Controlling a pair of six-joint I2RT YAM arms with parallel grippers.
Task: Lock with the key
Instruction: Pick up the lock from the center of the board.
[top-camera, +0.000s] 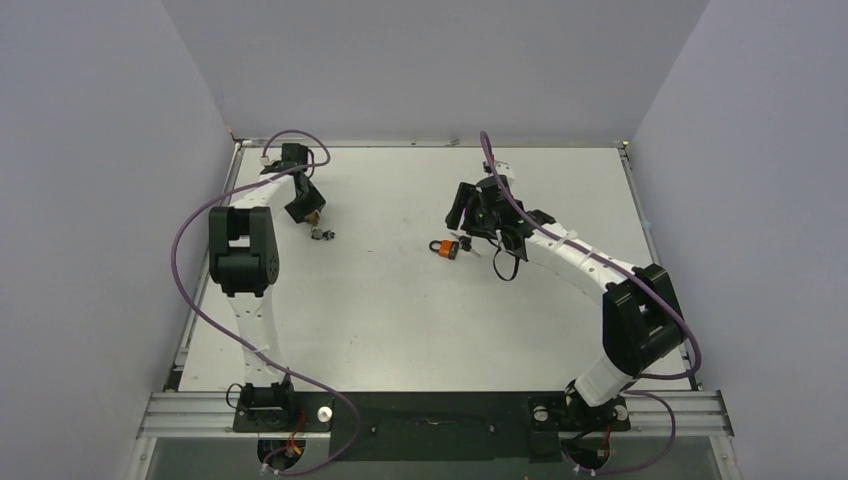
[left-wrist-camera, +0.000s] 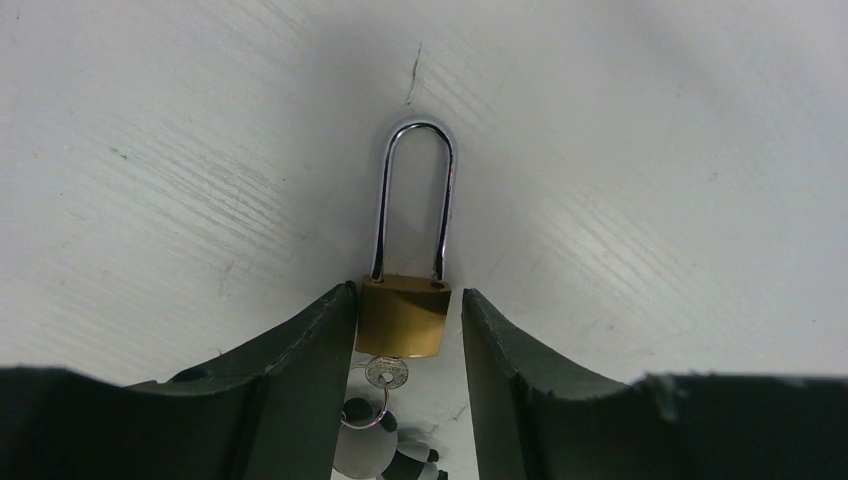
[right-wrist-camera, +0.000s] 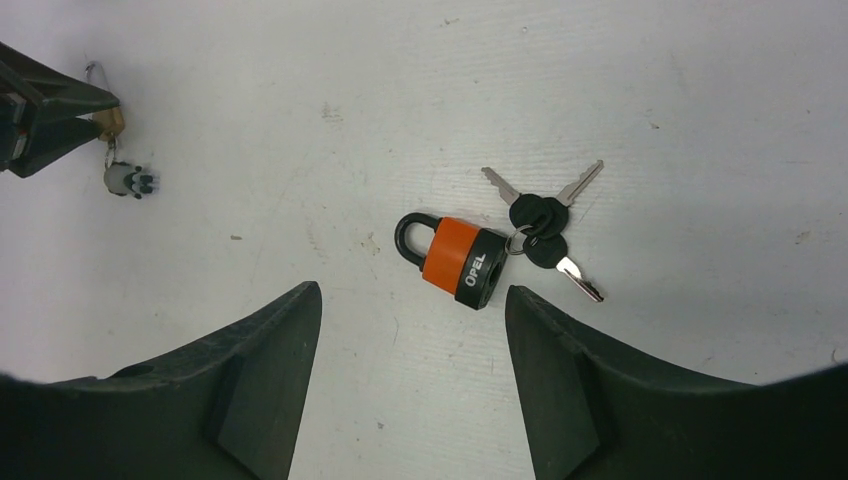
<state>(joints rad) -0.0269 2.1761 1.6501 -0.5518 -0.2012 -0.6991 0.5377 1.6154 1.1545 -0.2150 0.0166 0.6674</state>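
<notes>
Left tool (left-wrist-camera: 407, 293) loosely straddles brass padlock (left-wrist-camera: 403, 318) (gap on 1 side); right tool (right-wrist-camera: 412, 295) gapes near orange padlock (right-wrist-camera: 455, 250).

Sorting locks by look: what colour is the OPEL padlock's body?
Orange with a black end; the OPEL padlock shows best in the right wrist view.

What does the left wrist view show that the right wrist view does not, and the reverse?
Only left wrist: the key seated in the base of the brass padlock, both shackle legs entering its body. Only right wrist: the orange padlock, three black-headed keys on a ring beside it, the open right end effector. Both: the brass padlock, its grey charm, the left end effector straddling it, the white table.
</notes>
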